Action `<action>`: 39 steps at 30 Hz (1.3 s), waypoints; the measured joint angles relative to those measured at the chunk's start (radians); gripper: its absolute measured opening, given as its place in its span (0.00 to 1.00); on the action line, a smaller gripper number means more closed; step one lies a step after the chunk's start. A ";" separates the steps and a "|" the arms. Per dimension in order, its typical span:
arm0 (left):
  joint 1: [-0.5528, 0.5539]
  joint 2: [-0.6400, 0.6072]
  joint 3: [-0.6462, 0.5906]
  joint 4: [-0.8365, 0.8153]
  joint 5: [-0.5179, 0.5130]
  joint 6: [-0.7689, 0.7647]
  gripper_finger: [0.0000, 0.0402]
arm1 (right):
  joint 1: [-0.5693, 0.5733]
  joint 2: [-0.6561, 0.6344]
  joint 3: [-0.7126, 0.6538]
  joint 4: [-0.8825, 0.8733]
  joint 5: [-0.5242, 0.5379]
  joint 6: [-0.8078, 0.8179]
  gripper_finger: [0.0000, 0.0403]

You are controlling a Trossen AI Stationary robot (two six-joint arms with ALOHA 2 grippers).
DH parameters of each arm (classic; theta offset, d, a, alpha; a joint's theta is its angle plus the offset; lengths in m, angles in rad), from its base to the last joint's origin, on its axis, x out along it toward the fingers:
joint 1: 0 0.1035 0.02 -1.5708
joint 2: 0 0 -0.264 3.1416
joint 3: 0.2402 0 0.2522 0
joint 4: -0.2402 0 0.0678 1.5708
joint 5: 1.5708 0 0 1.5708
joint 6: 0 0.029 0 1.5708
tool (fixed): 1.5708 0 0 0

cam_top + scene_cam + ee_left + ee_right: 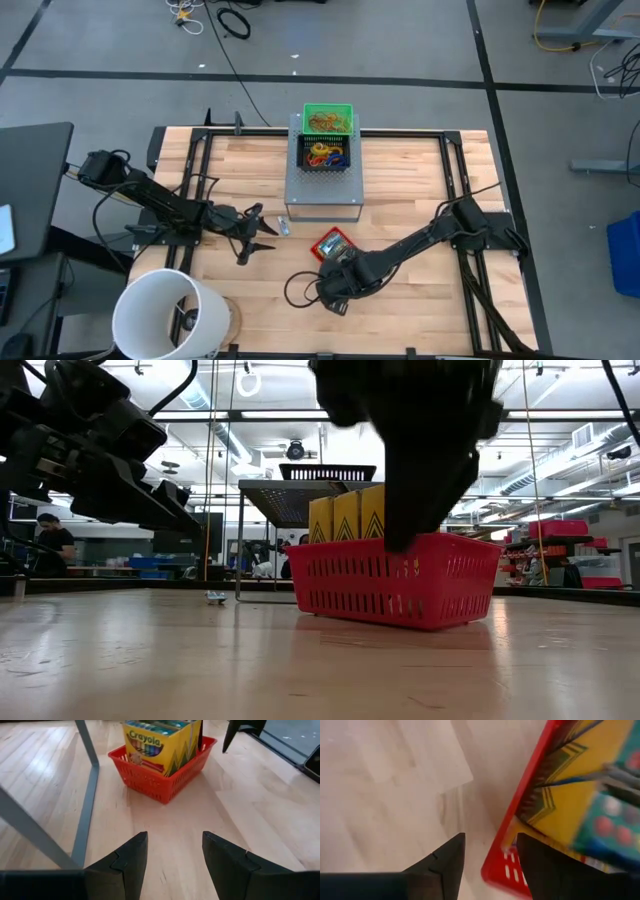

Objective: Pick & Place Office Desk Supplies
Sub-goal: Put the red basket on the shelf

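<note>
A red plastic basket [330,243] [400,585] [160,775] stands on the table's near middle, with yellow-green crayon boxes [155,745] [345,515] upright inside. My right gripper [335,264] [490,840] is open and comes down at the basket's near rim [520,820], one finger over the table and one over the basket. My left gripper [265,228] [175,837] is open, left of the basket and low over bare wood. Coloured rubber-band loops lie in a green basket [328,118] and a black basket [328,155]. My right gripper stands astride the red basket's rim [512,845] from above, slanting down. One finger is outside the wall and the other over the inside by a crayon box [580,785]. I cannot tell whether either finger touches the basket, which sits flat on the table.
A grey perforated metal stand [322,185] carries the green and black baskets at the table's far middle; its legs [87,795] show close to my left gripper. A small metal item [284,227] [215,597] lies near them. A white bucket [165,315] stands at the near left corner.
</note>
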 joint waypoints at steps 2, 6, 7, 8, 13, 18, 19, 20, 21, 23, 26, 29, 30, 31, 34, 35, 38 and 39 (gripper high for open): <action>0.000 0.000 0.000 -0.001 -0.001 0.000 0.48 | -0.003 0.024 0.000 0.005 0.011 -0.005 0.46; 0.000 0.000 0.000 0.001 -0.002 0.000 0.48 | -0.002 0.066 0.002 0.003 0.035 -0.008 0.45; 0.000 0.000 0.000 0.004 -0.002 0.000 0.48 | 0.001 0.075 0.004 0.003 0.044 -0.006 0.43; 0.000 0.000 0.000 0.004 -0.002 0.000 0.48 | 0.005 0.083 0.004 0.003 0.058 -0.005 0.40; 0.000 0.000 0.000 0.004 -0.002 0.000 0.48 | 0.034 0.098 0.003 -0.003 0.109 -0.009 0.09; 0.000 0.000 0.000 0.003 -0.002 -0.003 0.48 | 0.078 0.099 0.001 -0.016 0.157 0.009 0.01; 0.000 0.000 0.000 0.003 -0.002 -0.003 0.48 | 0.089 0.100 0.000 -0.019 0.173 0.006 0.01; 0.000 0.000 0.000 0.003 -0.002 -0.003 0.48 | 0.098 0.099 0.000 -0.022 0.185 0.006 0.01; 0.000 0.000 0.000 0.003 -0.002 -0.003 0.48 | 0.105 0.097 0.000 -0.025 0.194 0.011 0.01; 0.000 0.000 0.000 0.003 -0.004 -0.005 0.48 | 0.116 0.088 -0.002 -0.032 0.194 0.019 0.01; 0.000 0.000 0.000 0.003 -0.005 -0.010 0.48 | 0.127 0.082 0.041 -0.106 0.194 0.015 0.01; 0.000 0.000 0.000 0.003 -0.005 -0.011 0.48 | 0.128 0.080 0.107 -0.202 0.207 -0.025 0.00; 0.000 0.000 0.000 0.003 -0.005 -0.012 0.48 | 0.127 0.081 0.135 -0.235 0.208 -0.046 0.00; 0.000 0.000 0.000 0.003 -0.005 -0.015 0.48 | 0.126 0.081 0.164 -0.275 0.205 -0.075 0.00; 0.000 0.000 0.000 0.003 -0.009 -0.018 0.48 | 0.116 0.078 0.271 -0.398 0.212 -0.159 0.00; 0.000 0.000 0.000 0.003 -0.009 -0.018 0.48 | 0.110 0.078 0.307 -0.444 0.217 -0.185 0.00; 0.000 0.000 0.000 0.003 -0.009 -0.018 0.48 | 0.092 0.078 0.407 -0.586 0.249 -0.269 0.00; 0.000 0.000 0.000 0.003 -0.009 -0.018 0.48 | 0.084 0.077 0.436 -0.624 0.264 -0.302 0.00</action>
